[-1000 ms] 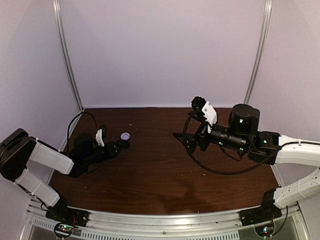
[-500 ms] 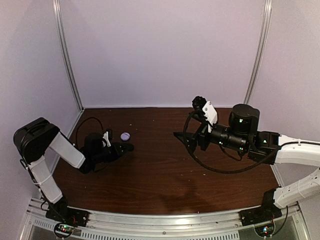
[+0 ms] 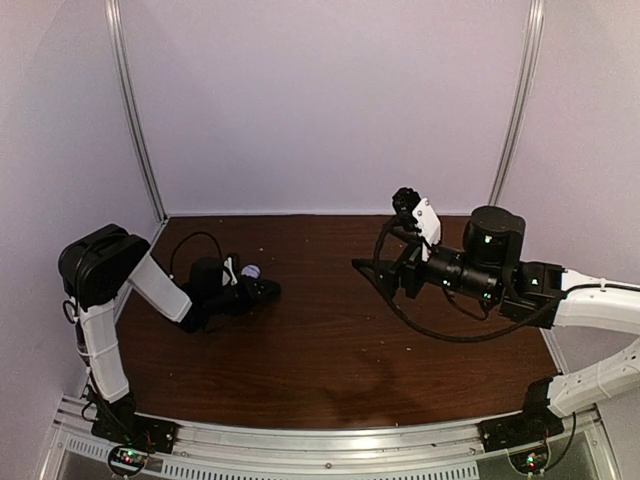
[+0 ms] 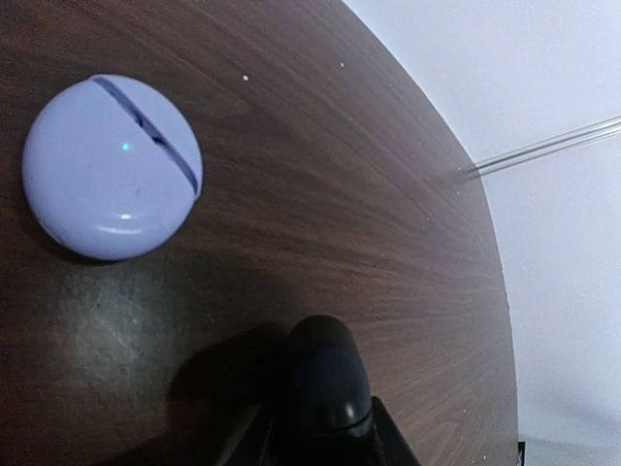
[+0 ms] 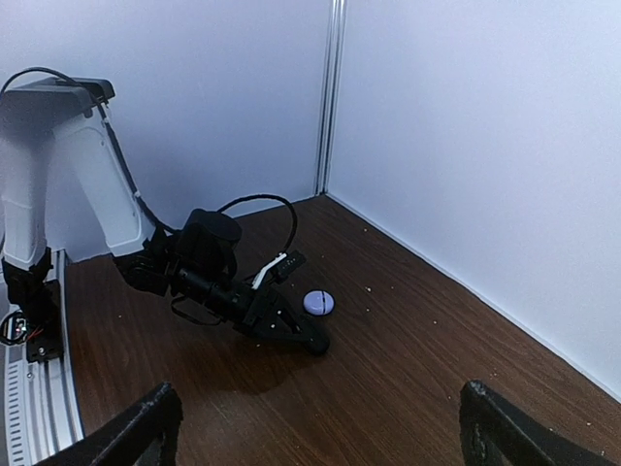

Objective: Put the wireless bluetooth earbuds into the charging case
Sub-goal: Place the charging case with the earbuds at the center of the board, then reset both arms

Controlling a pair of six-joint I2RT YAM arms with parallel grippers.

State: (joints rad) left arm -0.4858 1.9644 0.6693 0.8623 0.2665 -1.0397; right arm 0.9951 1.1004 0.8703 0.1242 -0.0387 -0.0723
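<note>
You find the charging case (image 3: 251, 270) lying flat on the dark wood table (image 3: 330, 350), at the far left. It is round, so it has no long axis. The left wrist view shows its lid seam, slanting from about 10 to 4 o'clock, and a small green light. The left gripper (image 3: 268, 291) has its fingers together, near the case at its 5 o'clock and apart from it. The right gripper (image 3: 368, 275) is spread wide, well away at 3 o'clock. Pale walls close the table in.

Charging case (image 4: 112, 167) sits on table (image 3: 330, 340), seemingly just behind left pincer (image 3: 266, 291).
</note>
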